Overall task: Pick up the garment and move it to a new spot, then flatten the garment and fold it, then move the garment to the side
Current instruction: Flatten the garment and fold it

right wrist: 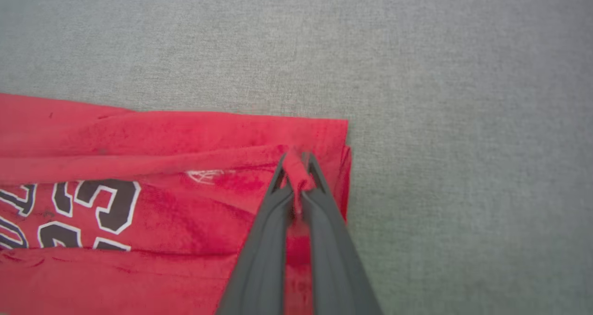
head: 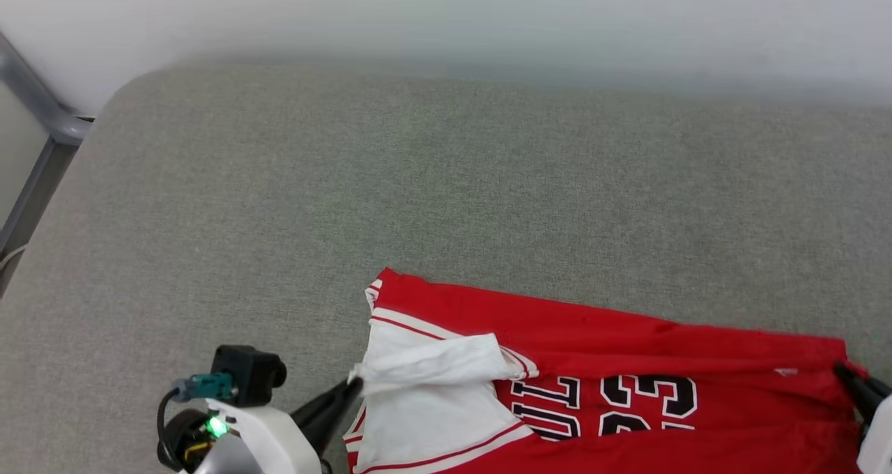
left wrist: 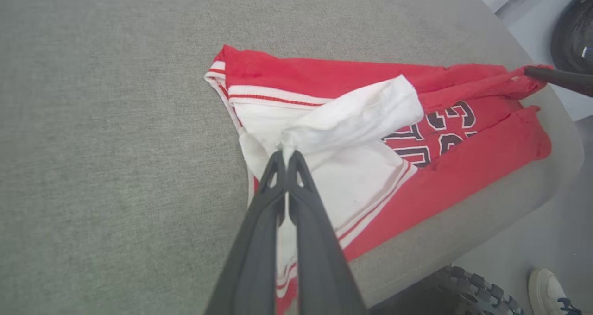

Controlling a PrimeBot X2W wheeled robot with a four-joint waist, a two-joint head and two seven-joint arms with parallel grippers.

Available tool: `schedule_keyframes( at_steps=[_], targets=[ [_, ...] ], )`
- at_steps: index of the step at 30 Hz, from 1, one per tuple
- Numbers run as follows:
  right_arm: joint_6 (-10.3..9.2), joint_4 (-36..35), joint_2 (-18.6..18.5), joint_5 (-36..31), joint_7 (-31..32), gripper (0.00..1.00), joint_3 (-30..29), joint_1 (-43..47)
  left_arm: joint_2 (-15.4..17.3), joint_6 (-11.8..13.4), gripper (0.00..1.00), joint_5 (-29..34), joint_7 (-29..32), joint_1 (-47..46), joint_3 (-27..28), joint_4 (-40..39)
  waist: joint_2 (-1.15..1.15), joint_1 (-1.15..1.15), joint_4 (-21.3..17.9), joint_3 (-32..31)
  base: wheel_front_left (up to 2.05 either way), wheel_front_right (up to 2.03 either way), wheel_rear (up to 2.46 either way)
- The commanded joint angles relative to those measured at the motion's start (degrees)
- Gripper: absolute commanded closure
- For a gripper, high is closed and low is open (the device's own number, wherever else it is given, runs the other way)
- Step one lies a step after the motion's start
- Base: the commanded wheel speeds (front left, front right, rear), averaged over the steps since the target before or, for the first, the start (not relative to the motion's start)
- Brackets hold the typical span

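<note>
The garment [head: 599,348], a red jersey with white sleeves and black lettering, lies stretched sideways along the near edge of the grey table [head: 418,181]. My left gripper [head: 354,382] is shut on the tip of a white sleeve [left wrist: 352,116] that is folded over the shirt. In the left wrist view the left gripper [left wrist: 287,154] pinches that white cloth. My right gripper [head: 842,371] is shut on the red hem at the garment's right end. From the right wrist, the right gripper [right wrist: 296,160] holds a bunched fold of red fabric [right wrist: 185,139].
The grey fabric-covered surface stretches far beyond the shirt to a pale wall. A metal frame [head: 42,111] stands at the far left. Past the table's near edge are a black tyre [left wrist: 468,282] and a person's white shoe [left wrist: 551,289] on the floor.
</note>
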Motion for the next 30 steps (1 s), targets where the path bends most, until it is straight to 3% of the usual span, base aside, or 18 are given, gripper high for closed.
schedule_keyframes(
  at_steps=[1, 11, 12, 13, 14, 23, 30],
  targets=[
    [-0.07, -0.50, 0.34, 0.60, 0.35, 1.00, -0.40, 1.33, -0.48, 0.24, 1.00, -0.94, -0.35, 1.05, -0.02, 0.10, 0.00, 0.01, 0.20, -0.23, 0.00, 0.00, 0.00],
    [-0.06, -2.07, -1.77, 1.10, 3.29, 1.00, 1.32, 7.11, -1.51, -1.03, 1.00, -1.65, -0.80, 3.68, -1.98, 5.82, 0.00, 0.01, 0.35, -0.04, 0.00, 0.00, 0.00],
    [-0.06, -1.75, -1.96, 1.14, 3.33, 0.97, 1.67, 7.32, -1.71, -1.22, 0.73, -1.71, -0.98, 3.65, -2.27, 6.55, 0.00, 0.01, 0.34, 0.01, 0.00, 0.00, 0.00],
    [-0.06, -1.55, -2.20, 1.16, 3.25, 0.61, 1.97, 7.48, -1.83, -1.47, 0.09, -1.48, -1.17, 3.53, -2.47, 7.34, 0.00, 0.01, 0.34, 0.09, 0.00, 0.00, 0.00],
    [-0.06, -1.14, -2.32, 1.31, 3.14, 0.00, 2.11, 7.54, -2.02, -1.55, 0.00, -1.25, -1.20, 3.39, -2.68, 8.29, 0.00, 0.01, 0.35, 0.14, 0.00, 0.00, 0.00],
    [-0.06, -0.53, -1.62, 4.79, 3.41, 0.00, 1.05, 7.83, -2.74, -2.49, 0.00, -0.87, -5.41, 3.34, -1.71, 12.40, 0.00, 0.01, 0.18, -1.48, 0.00, 0.00, 0.00],
    [-0.06, -4.41, -1.90, 6.29, 5.18, 0.00, -0.43, 7.90, -3.32, 0.18, 0.00, 0.96, -12.40, 2.45, 2.02, 9.50, 0.00, 0.01, -0.12, -3.79, 0.00, 0.00, 0.00]
  ],
)
